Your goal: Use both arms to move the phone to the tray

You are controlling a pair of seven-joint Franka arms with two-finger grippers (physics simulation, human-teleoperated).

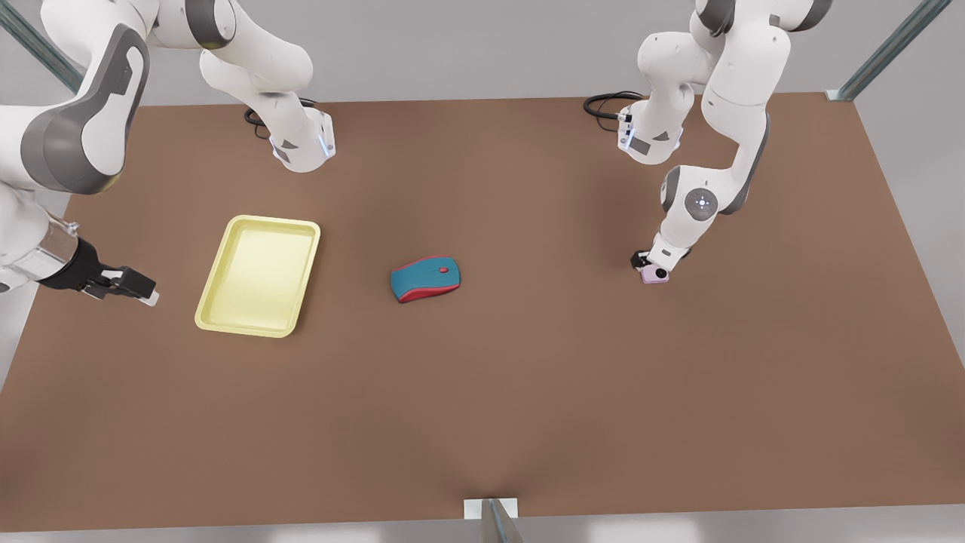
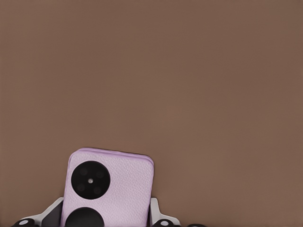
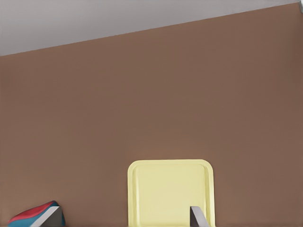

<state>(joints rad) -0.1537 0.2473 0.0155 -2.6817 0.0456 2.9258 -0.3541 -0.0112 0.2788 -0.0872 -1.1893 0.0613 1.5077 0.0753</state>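
Table point(image 1: 528, 392): plain brown top, grey wall behind, metal frame struts at the corners. I'm watching from the front cam.

Phone point(image 1: 654, 276): on the table toward the front view's right, well apart from the tray, w/ the mouse between them. Flat on its face, lenses up.

Left gripper point(image 1: 650, 267): this is the arm on the front view's right, since its wrist cam looks straight at the phone point(image 2: 110, 187). It's down at table level w/ a finger either side of the phone. Fingers point(image 2: 155, 210) sit just beside the phone's edges; looks like contact, so I read it as clamped on the phone, though I can't be fully sure.

Right gripper point(image 1: 128, 286): front view's left, low and near the tray's outer side, pointing toward it. Fingers spread, nothing between them. Waiting, prob. parked there to receive a handover.

Tray point(image 1: 226, 302): pale yellow, rounded corners, raised rim, nothing in it. Right wrist cam sees the tray point(image 3: 170, 165) just ahead.

Mouse point(image 1: 425, 279): teal and red, mid-table, not part of the job; it sits on the straight line to the tray, so I'd carry high.

Phone look: pale pink-lilac, squarish, rounded corners, slightly textured back, two black round lenses.
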